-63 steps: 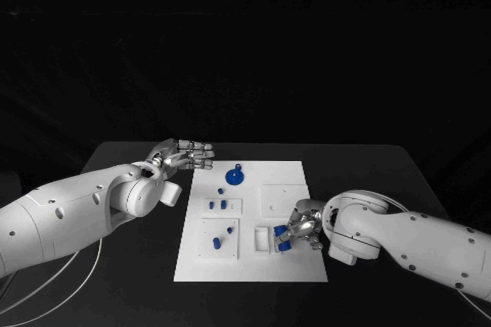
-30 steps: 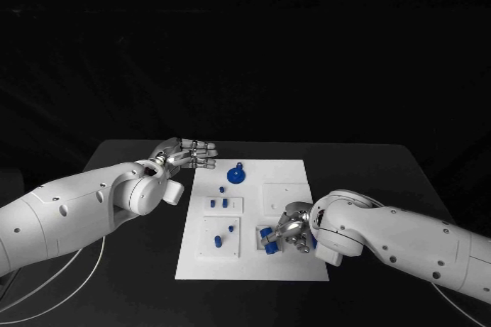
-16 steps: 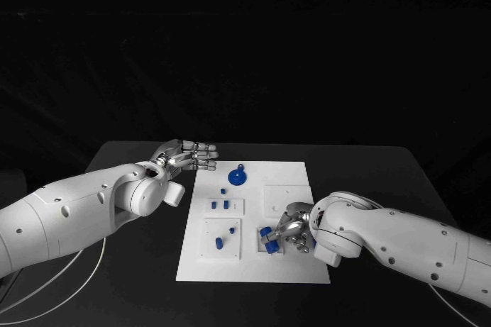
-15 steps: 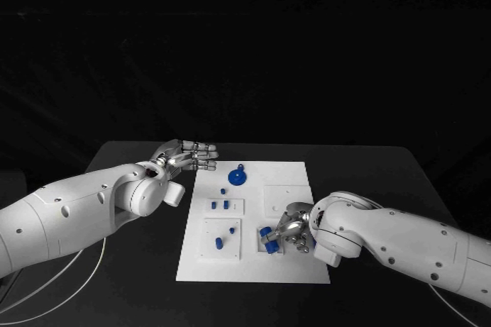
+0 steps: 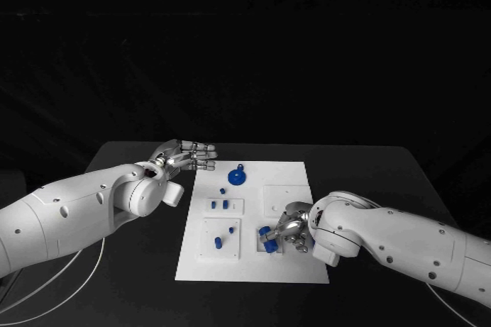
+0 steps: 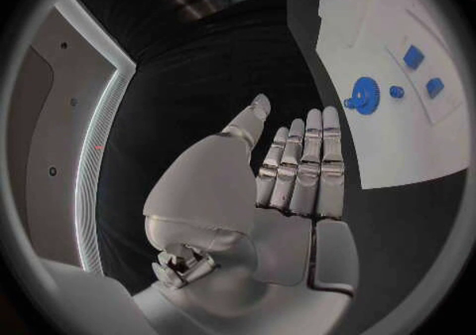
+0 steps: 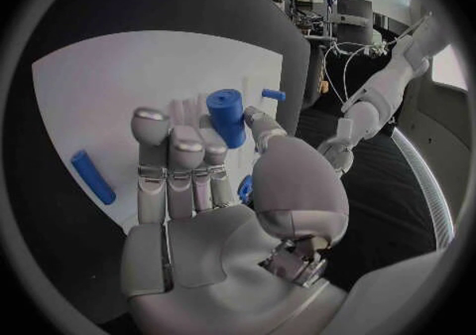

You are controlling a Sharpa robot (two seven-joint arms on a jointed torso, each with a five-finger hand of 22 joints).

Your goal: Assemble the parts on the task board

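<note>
The white task board (image 5: 296, 269) lies mid-table. My right hand (image 5: 289, 229) hovers low over its near right part and pinches a blue cylinder (image 5: 267, 237) lying on its side between thumb and fingers; in the right wrist view the cylinder (image 7: 226, 117) shows past the fingers of the hand (image 7: 198, 184), above the board (image 7: 99, 89). My left hand (image 5: 190, 157) floats by the board's far left corner, fingers straight, holding nothing; the left wrist view shows that hand (image 6: 297, 172) beside the board (image 6: 397, 144). A blue gear (image 5: 236, 176) sits on the far part of the board.
Small blue parts (image 5: 218, 205) sit in a raised plate left of centre, and others (image 5: 217, 242) in the plate nearer me. A blue peg (image 7: 92, 176) lies loose on the board near my right hand. A square white plate (image 5: 282, 194) is right of centre. Black table (image 5: 379, 171) surrounds the board.
My right hand has shifted a little left over the board's near part with the blue cylinder in it. The left hand has stayed put.
</note>
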